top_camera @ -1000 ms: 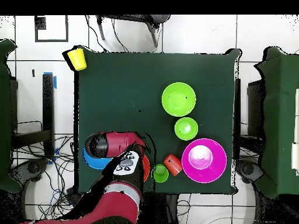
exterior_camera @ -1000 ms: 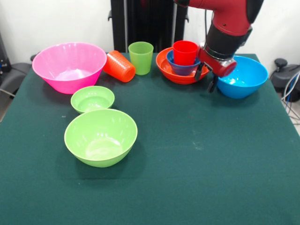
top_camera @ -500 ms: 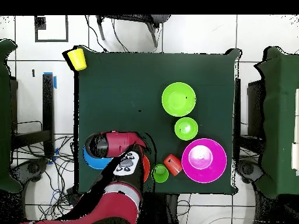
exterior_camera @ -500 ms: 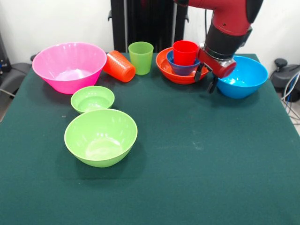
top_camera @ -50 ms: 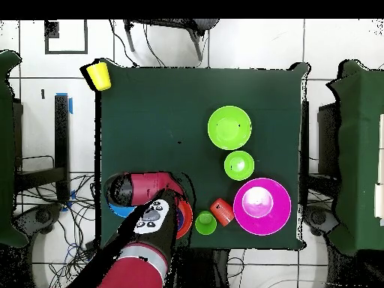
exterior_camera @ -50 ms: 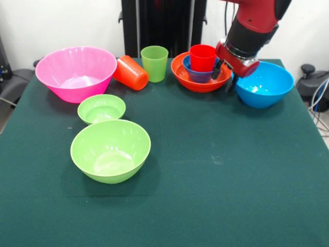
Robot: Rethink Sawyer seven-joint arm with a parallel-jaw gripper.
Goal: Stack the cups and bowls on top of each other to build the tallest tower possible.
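Gripper rises, empty, fingers apart, from beside tower; next needs another piece

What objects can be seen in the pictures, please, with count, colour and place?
Bowls: six. Pink, far left; small green in front of it; large green nearest the camera; orange at the far side, holding the small dark blue; blue, far right.
Cups: four. Red in the dark blue bowl; light green upright; orange on its side; yellow at a table corner, overhead.
Table: one, dark green.
Hand: one, between orange and blue bowls.
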